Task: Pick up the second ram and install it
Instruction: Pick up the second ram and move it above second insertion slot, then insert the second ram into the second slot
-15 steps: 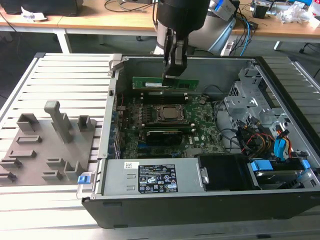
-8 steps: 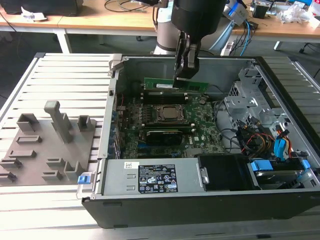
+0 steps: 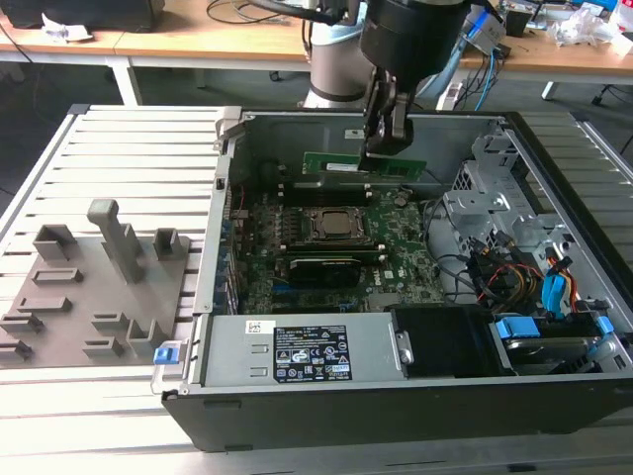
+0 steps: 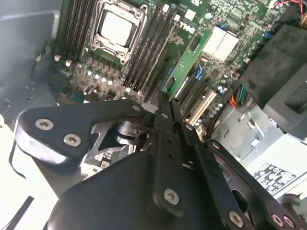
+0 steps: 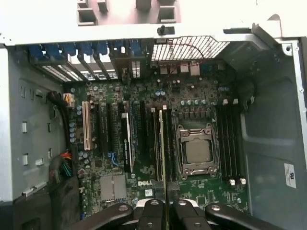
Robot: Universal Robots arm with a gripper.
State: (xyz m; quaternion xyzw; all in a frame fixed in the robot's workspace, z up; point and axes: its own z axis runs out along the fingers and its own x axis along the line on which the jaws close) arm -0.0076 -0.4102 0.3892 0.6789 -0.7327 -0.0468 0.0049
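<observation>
The second ram (image 3: 364,164), a long green stick, hangs level over the back part of the motherboard (image 3: 396,237) inside the open computer case. My gripper (image 3: 382,148) is shut on its upper edge. In the second wrist view the ram (image 4: 192,52) runs away from the black fingers (image 4: 163,112) above the slots beside the CPU socket (image 4: 115,26). The first wrist view has the ram (image 5: 161,148) edge-on, lined along the dark memory slots (image 5: 154,143) next to the CPU socket (image 5: 196,151), with the gripper (image 5: 163,205) clamped on it.
A grey holder plate with upright blocks (image 3: 99,277) lies on the slatted table at the exterior view's left. Inside the case wall (image 3: 213,198) are a power supply (image 3: 297,354), a drive cage (image 3: 495,188) and cable bundles (image 3: 514,277). More memory slots (image 5: 230,143) flank the socket's other side.
</observation>
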